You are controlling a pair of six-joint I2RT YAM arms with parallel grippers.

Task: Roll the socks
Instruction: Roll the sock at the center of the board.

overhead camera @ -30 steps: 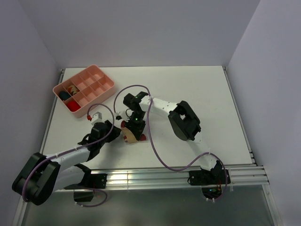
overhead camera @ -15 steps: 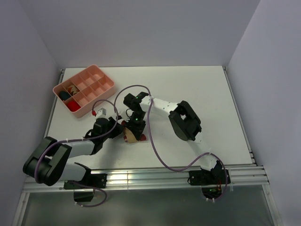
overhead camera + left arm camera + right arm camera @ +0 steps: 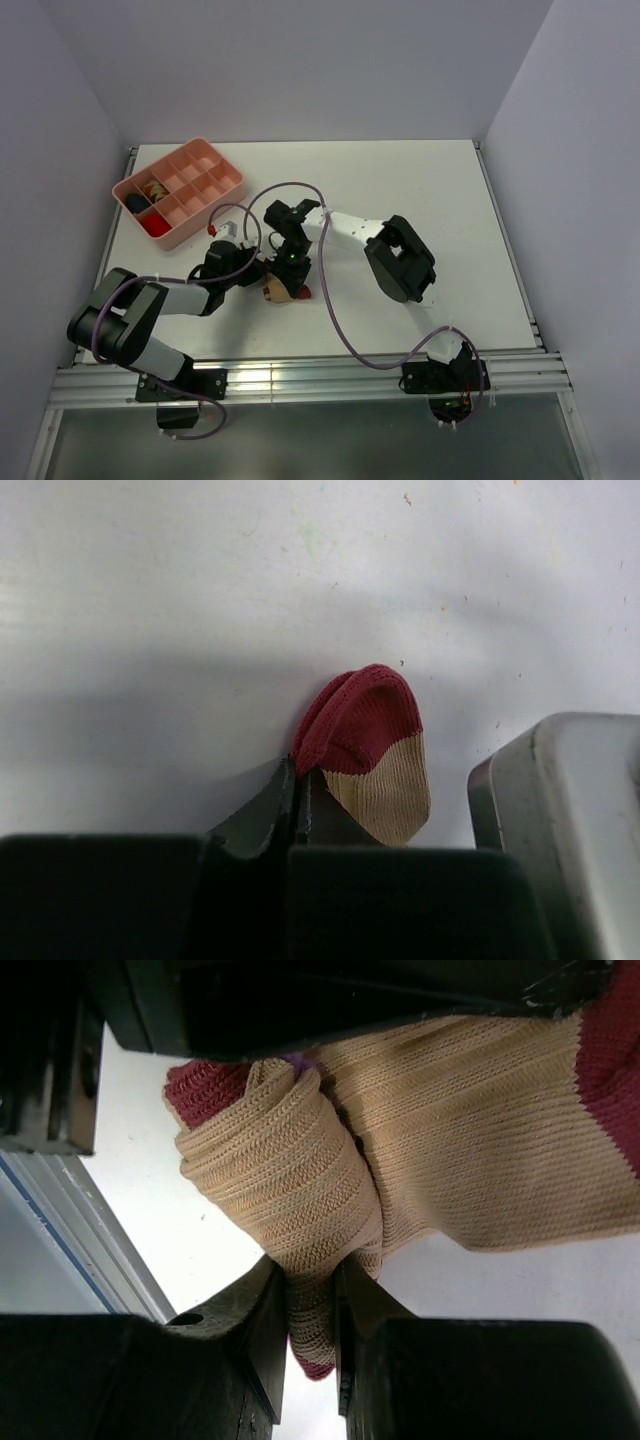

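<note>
A tan sock (image 3: 284, 292) with a dark red toe lies partly rolled on the white table in front of the arms. In the right wrist view its ribbed tan roll (image 3: 280, 1175) runs down between my fingers, and my right gripper (image 3: 312, 1295) is shut on that fold. In the top view the right gripper (image 3: 290, 267) stands over the sock. My left gripper (image 3: 257, 274) reaches in from the left. Its jaws (image 3: 297, 778) are shut, pinching the edge of the red toe (image 3: 355, 720). A brown-tan patterned bundle (image 3: 155, 187) sits in the tray.
A pink compartment tray (image 3: 215, 170) stands at the back left, holding a dark bundle (image 3: 133, 203) and a red bundle (image 3: 155, 226) too. Purple cables (image 3: 330, 310) loop over the table near both arms. The right arm's grey housing (image 3: 570, 820) is close beside the sock.
The left arm has swung in from the lower left to the sock, and its gripper has closed on the red toe. The right gripper has kept its hold with hardly any movement.
</note>
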